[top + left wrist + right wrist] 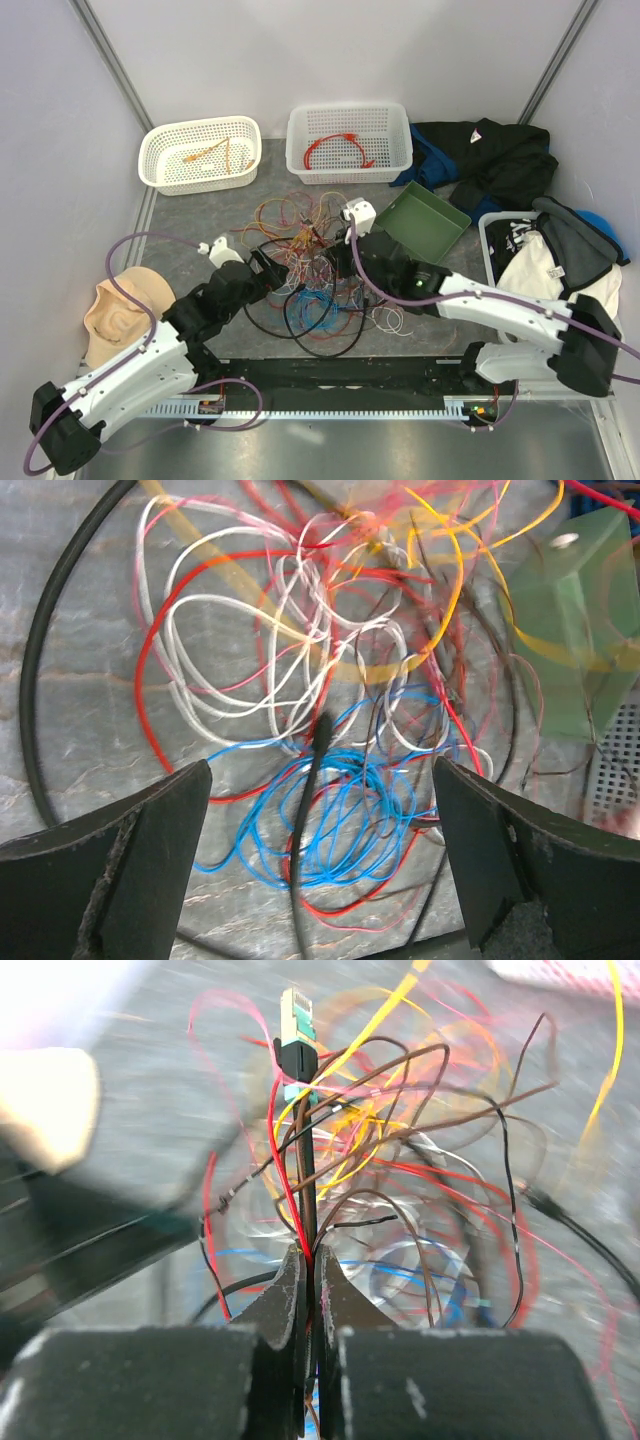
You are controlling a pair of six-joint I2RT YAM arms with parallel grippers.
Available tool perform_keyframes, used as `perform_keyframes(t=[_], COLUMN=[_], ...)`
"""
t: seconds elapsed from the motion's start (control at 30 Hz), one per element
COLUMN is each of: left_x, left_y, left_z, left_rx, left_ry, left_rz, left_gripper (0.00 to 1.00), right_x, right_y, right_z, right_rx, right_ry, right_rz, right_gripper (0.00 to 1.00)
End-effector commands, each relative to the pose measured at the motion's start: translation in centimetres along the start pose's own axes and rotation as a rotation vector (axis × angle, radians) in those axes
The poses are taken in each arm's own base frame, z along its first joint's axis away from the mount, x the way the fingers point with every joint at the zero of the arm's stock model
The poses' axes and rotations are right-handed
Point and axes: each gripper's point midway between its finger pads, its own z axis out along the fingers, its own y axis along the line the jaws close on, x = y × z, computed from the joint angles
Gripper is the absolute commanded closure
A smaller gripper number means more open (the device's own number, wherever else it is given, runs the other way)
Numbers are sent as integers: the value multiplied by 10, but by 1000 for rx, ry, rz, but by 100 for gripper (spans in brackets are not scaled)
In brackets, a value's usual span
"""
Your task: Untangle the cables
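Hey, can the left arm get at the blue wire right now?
Probably yes: the left tool is open above the blue wire, though a black cable crosses it.

Two white baskets stand on the desk (180,215): the left basket (198,183) holds one orange cable (212,152), the right basket (350,172) one red cable (335,148). One green tray (428,222). One tangle of cables (305,270), its thin strands too interwoven to count, with one thick black cable (33,680) and two plugs (296,1015) showing. One beige cap. One white bin (487,232). One dark heap of clothes (505,160). Two pairs of fingers: left fingers (150,850), right fingers (285,1305)
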Motion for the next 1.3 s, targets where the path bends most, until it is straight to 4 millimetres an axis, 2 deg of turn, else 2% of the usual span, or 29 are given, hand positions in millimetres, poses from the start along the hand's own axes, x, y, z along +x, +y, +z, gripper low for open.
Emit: perform_keyframes(t=[0.0,0.03,0.23,0.4,0.5,0.6,0.8,0.9,1.07,1.1,1.13,1.27], left_x=[-49,-62,-108,-119,-115,-99,-77,-69,-57,-48,-53,-50], left_y=[-44,-52,-79,-99,-109,-119,-127,-127,-137,-136,-145,-151], left_z=[-18,-24,-52,-62,-57,-43,-13,-2,3,3,-1,1], left_rx=[115,129,194,286,335,378,369,359,438,473,522,569], left_ry=[-145,-181,-333,-385,-388,-334,-239,-207,-185,-172,-212,-235], left_rz=[49,78,126,182,227,290,336,381,448,466,455,467], left_gripper=[0,0,0,0,4,8,20,21,18,18,18,18], right_x=[-23,-19,-12,-10,-9,-10,-22,-31,-46,-46,-49,-50], right_y=[25,24,16,9,7,8,13,13,16,16,17,19], right_z=[-36,-40,-58,-67,-68,-69,-77,-84,-99,-100,-102,-106], right_rx=[-51,-45,-24,-16,-11,-15,-39,-42,-66,-69,-75,-91], right_ry=[-77,-61,-58,-62,-62,-63,-83,-100,-129,-127,-133,-132], right_rz=[-30,-37,-26,-15,-10,-3,14,20,55,58,64,73], right_gripper=[100,100,100,100,100,100,100,100,100,100,100,100])
